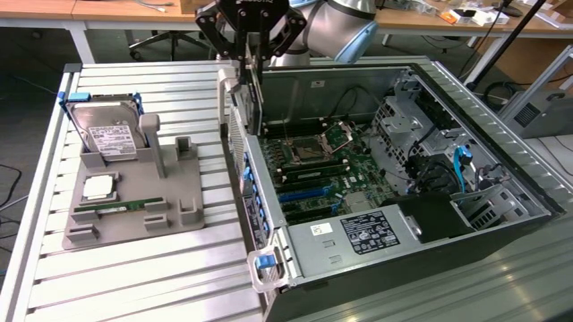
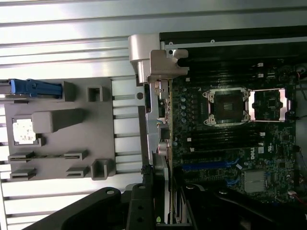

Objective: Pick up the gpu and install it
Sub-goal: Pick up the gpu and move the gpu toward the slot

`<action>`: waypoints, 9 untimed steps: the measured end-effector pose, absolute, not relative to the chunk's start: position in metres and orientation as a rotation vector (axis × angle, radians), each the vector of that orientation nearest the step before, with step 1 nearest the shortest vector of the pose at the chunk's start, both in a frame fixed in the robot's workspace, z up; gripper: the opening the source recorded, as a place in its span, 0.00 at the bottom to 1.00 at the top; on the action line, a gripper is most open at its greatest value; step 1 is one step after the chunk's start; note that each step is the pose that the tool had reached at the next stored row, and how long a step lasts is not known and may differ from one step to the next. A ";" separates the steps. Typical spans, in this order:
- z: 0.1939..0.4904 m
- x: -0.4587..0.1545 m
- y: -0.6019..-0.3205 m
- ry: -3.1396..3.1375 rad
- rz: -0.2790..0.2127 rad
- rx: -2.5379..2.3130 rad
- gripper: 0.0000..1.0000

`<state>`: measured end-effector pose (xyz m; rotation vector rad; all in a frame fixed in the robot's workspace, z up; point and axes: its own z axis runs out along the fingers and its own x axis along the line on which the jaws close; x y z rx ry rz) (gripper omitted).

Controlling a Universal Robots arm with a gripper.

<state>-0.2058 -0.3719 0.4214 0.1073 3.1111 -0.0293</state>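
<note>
The gpu (image 1: 253,100) hangs upright from my gripper (image 1: 253,48), which is shut on its upper edge. It is a thin dark board with a silver end bracket (image 1: 229,90). It is in the air over the left wall of the open computer case (image 1: 484,114), above the motherboard (image 1: 313,154) and apart from it. In the wrist view the gpu (image 2: 163,110) is seen edge-on, its silver bracket (image 2: 160,60) at the far end, between the gripper (image 2: 163,203) fingers. It lies along the case edge, beside the blue slots (image 2: 211,166).
A grey parts holder (image 1: 134,215) lies on the slatted table at the exterior view's left. It carries a silver hard drive (image 1: 103,134), a processor chip (image 1: 98,188) and a green RAM stick (image 1: 121,204). Drive bays and cables fill the case's right side (image 1: 447,161).
</note>
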 end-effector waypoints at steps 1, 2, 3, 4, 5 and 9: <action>0.421 -0.206 -0.372 3.111 -0.029 0.107 0.27; 0.421 -0.205 -0.372 3.111 -0.029 0.107 0.27; 0.421 -0.205 -0.372 3.111 -0.029 0.107 0.27; 0.421 -0.204 -0.372 3.111 -0.029 0.107 0.27; 0.421 -0.204 -0.372 3.111 -0.029 0.107 0.27; 0.421 -0.202 -0.372 3.111 -0.029 0.107 0.27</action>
